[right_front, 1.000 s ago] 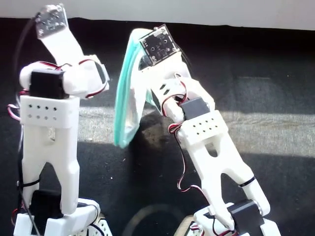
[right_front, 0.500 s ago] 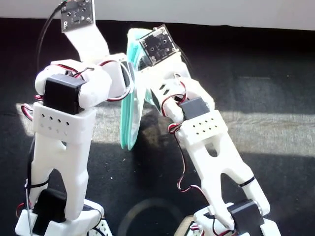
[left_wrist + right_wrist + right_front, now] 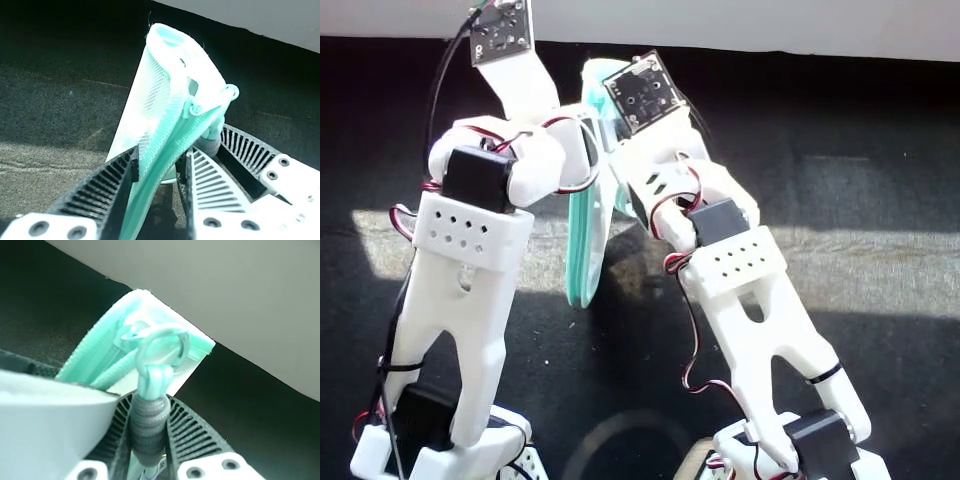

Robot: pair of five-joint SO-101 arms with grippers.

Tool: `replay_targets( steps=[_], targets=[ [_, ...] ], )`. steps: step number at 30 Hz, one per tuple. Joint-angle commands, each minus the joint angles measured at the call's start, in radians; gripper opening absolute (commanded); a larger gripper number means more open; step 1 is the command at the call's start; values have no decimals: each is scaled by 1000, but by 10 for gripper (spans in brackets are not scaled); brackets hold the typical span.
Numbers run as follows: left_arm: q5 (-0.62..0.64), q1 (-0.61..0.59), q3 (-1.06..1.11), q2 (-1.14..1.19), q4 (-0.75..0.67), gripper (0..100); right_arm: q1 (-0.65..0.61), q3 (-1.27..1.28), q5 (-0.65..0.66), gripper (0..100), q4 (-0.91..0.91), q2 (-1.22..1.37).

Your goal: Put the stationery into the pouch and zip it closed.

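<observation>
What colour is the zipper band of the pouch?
The zipper band is mint green, the pouch sides white mesh; clearest in the left wrist view.

- Pouch [image 3: 582,250]: 1, white mesh.
- Zip pull [image 3: 149,422]: 1, grey, at pouch's top corner.
- Ring [image 3: 162,340]: 1, teal, on pouch's zip, just above the pull.
- Arms: 2. Left arm [image 3: 460,290] & right arm [image 3: 760,300], one each side of pouch.
- Jaws: 2 sets. Left jaws at pouch's long zip edge, right jaws at pouch's zip pull.
- Wrist cam boards: 2. Left cam board [image 3: 502,30] & right cam board [image 3: 642,92], both near pouch's top end.
- Counter [image 3: 880,150]: 1, dark, below pouch.
</observation>
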Motion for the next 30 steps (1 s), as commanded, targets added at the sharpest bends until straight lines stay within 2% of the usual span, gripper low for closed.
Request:
replay_targets(
  steps=[1, 8, 16, 21, 27, 30],
  targets=[
    [-61, 2, 25, -8, -48, 159, -16, -5, -5, 5, 21, 5],
    [-74, -79, 94, -8, -94, 106, -15, -7, -5, 5, 21, 5],
    [-219, -93, 94, -8, -84, 30, -18, -10, -5, 5, 19, -77],
    [-226, -88, 96, -8, -84, 34, 15, -4, -3, 5, 19, -105],
    [-227, -93, 143, -8, -92, 147, 84, -8, -3, 5, 21, -111],
    [-227, -93, 173, -8, -120, 164, 94, -10, -3, 5, 21, -111]
  ],
)
